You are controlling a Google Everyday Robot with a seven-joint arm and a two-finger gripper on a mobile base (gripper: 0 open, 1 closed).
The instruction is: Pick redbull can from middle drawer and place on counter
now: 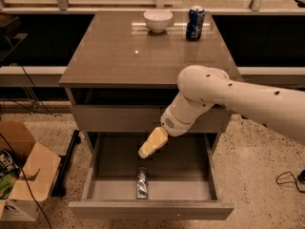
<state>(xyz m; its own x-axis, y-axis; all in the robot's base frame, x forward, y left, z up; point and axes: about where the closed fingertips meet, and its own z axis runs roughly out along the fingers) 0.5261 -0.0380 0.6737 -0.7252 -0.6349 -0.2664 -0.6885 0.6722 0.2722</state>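
The redbull can [142, 183], slim and silver-grey, lies on its side on the floor of the open middle drawer [100, 163], near the drawer's front panel. My gripper [151, 143], with cream-coloured fingers, hangs over the drawer's middle, a little above and behind the can, apart from it. The white arm reaches in from the right across the cabinet's front. The counter [119, 51] is the glossy grey-brown top of the cabinet.
A white bowl [157, 19] and a fat dark-blue can with a white top [195, 23] stand at the back of the counter. An open cardboard box [21, 175] sits on the floor at the left. A black cable [288, 175] lies at the right.
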